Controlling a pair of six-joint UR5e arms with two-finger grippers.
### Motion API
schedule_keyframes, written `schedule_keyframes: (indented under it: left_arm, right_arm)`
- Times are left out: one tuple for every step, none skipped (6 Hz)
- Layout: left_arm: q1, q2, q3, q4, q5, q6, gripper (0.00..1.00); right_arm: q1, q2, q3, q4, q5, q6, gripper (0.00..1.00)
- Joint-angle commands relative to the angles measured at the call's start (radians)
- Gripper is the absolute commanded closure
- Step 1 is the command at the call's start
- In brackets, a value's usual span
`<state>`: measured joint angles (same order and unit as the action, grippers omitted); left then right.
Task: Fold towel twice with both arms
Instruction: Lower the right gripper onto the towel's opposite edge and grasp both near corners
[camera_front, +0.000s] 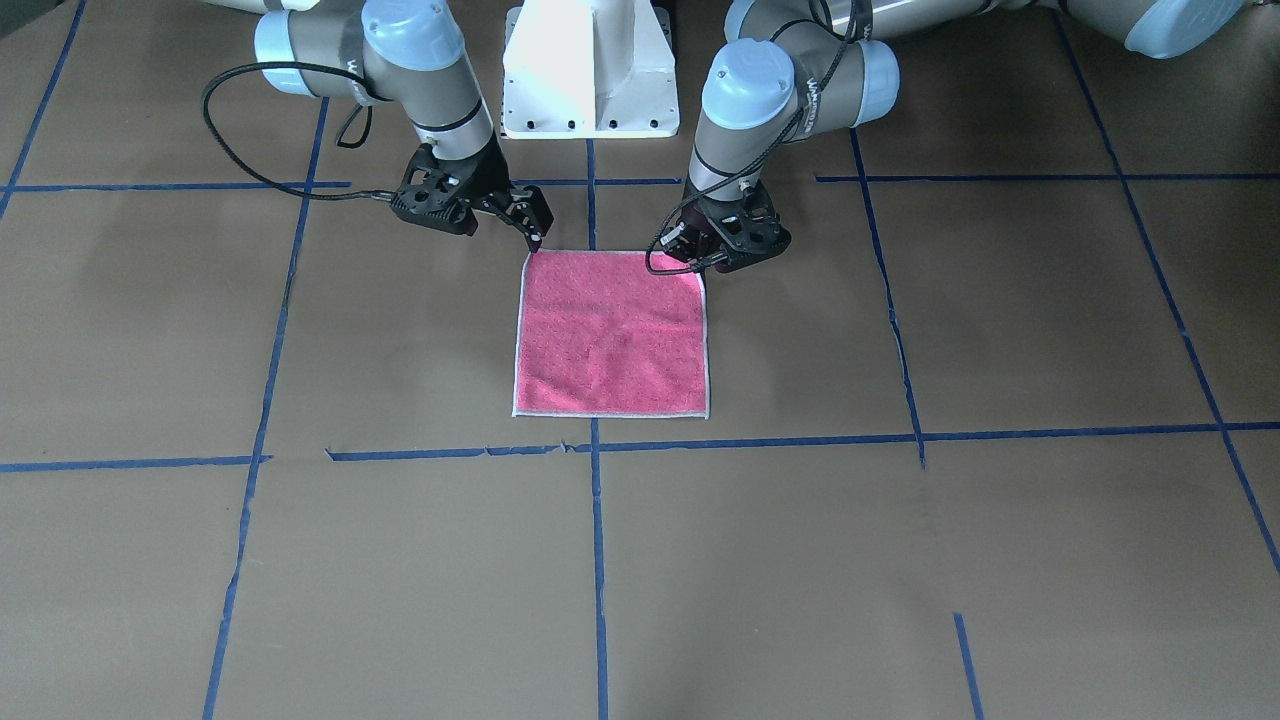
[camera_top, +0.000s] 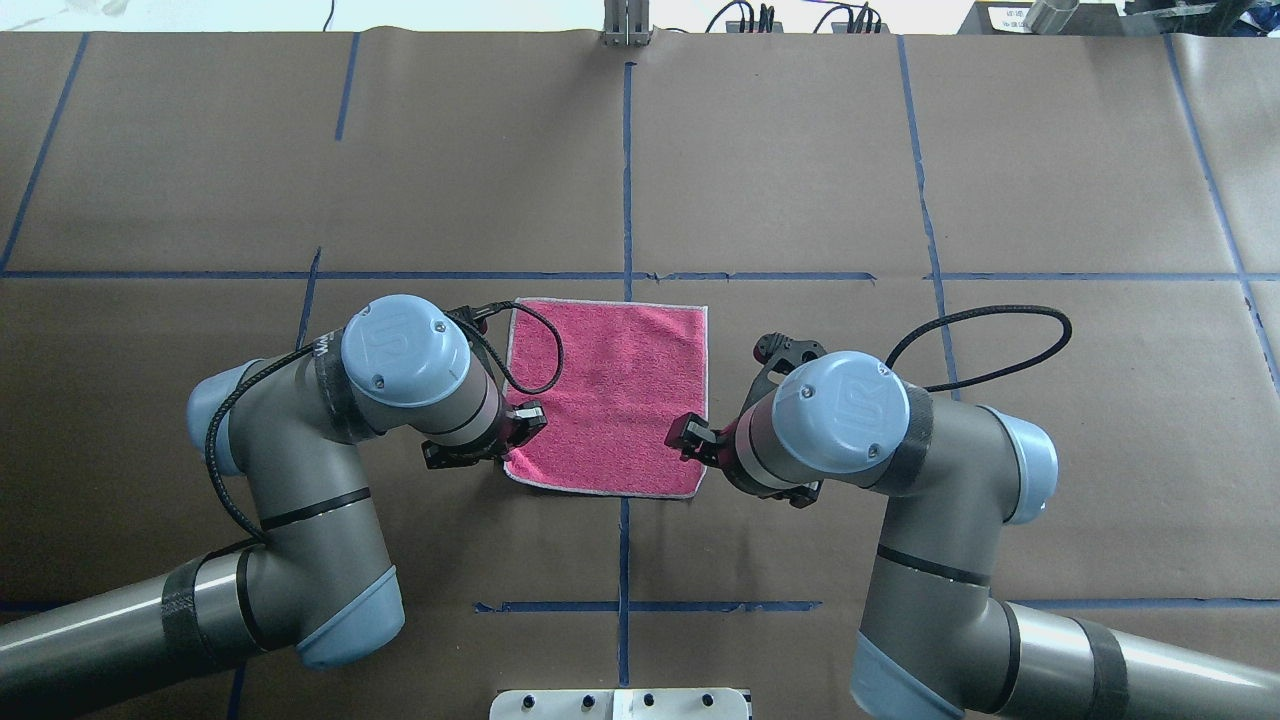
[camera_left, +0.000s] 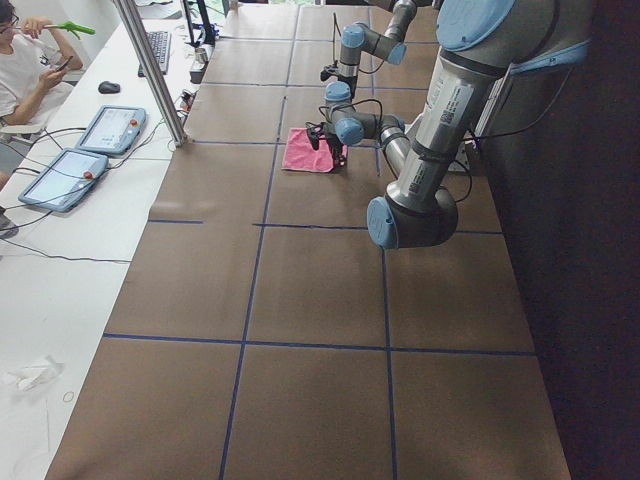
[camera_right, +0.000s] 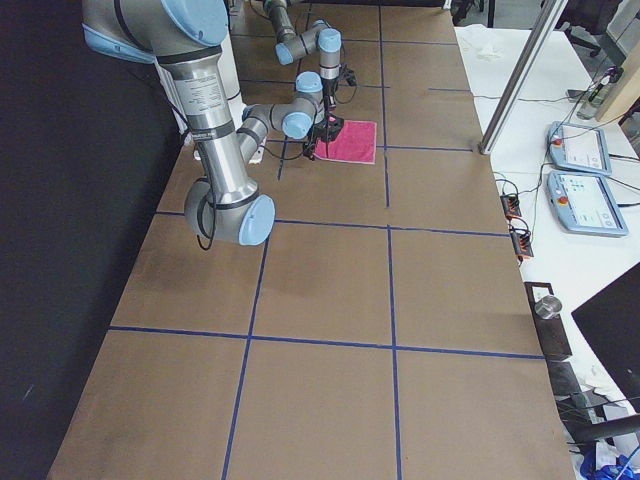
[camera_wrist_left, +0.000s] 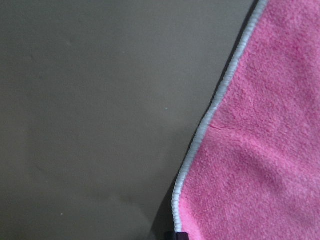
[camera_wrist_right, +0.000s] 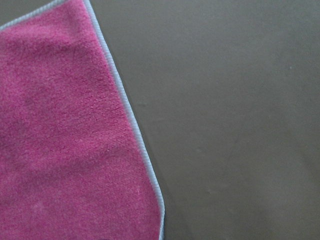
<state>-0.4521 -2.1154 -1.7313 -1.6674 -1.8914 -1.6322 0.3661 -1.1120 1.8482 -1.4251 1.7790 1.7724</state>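
The towel (camera_front: 610, 335) lies flat on the brown table, pink face up, with pale stitched edging; it also shows in the overhead view (camera_top: 610, 395). My left gripper (camera_front: 692, 250) sits at the towel's corner nearest the robot on my left side (camera_top: 522, 428), jaws together on the edge. My right gripper (camera_front: 535, 240) is at the other near corner (camera_top: 688, 437), its fingers wide open above the edge. The left wrist view shows the edging (camera_wrist_left: 200, 140) slightly raised, with a shadow under it. The right wrist view shows the same edging (camera_wrist_right: 135, 135).
The white pedestal base (camera_front: 590, 70) stands just behind the towel. Blue tape lines (camera_front: 595, 560) divide the brown paper surface. A side table with tablets (camera_left: 110, 128), a metal post (camera_left: 150, 70) and a seated operator (camera_left: 20, 60) lies beyond the table's far edge.
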Motion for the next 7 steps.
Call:
schedule_keyframes:
  left_arm:
    - [0.001,-0.003,-0.002,0.0,0.0,0.0,1.0]
    - [0.001,-0.003,-0.002,0.0,0.0,0.0,1.0]
    - [0.0,-0.002,-0.002,0.0,0.0,0.0,1.0]
    - [0.0,-0.002,-0.002,0.0,0.0,0.0,1.0]
    - [0.0,-0.002,-0.002,0.0,0.0,0.0,1.0]
    - [0.0,-0.002,-0.002,0.0,0.0,0.0,1.0]
    - [0.0,0.0,-0.002,0.0,0.0,0.0,1.0]
  right_arm:
    - [-0.03,0.038,-0.047,-0.031,-0.036,0.022,0.05]
    - [-0.03,0.085,-0.116,-0.031,-0.036,0.022,0.07]
    - [-0.03,0.083,-0.119,-0.032,-0.036,0.021,0.14]
    - [-0.032,0.08,-0.122,-0.032,-0.036,0.021,0.23]
    - [-0.03,0.081,-0.119,-0.04,-0.035,0.022,0.43]
    - [-0.03,0.078,-0.116,-0.046,-0.033,0.021,0.69]
    - [-0.032,0.08,-0.112,-0.049,-0.033,0.021,0.87]
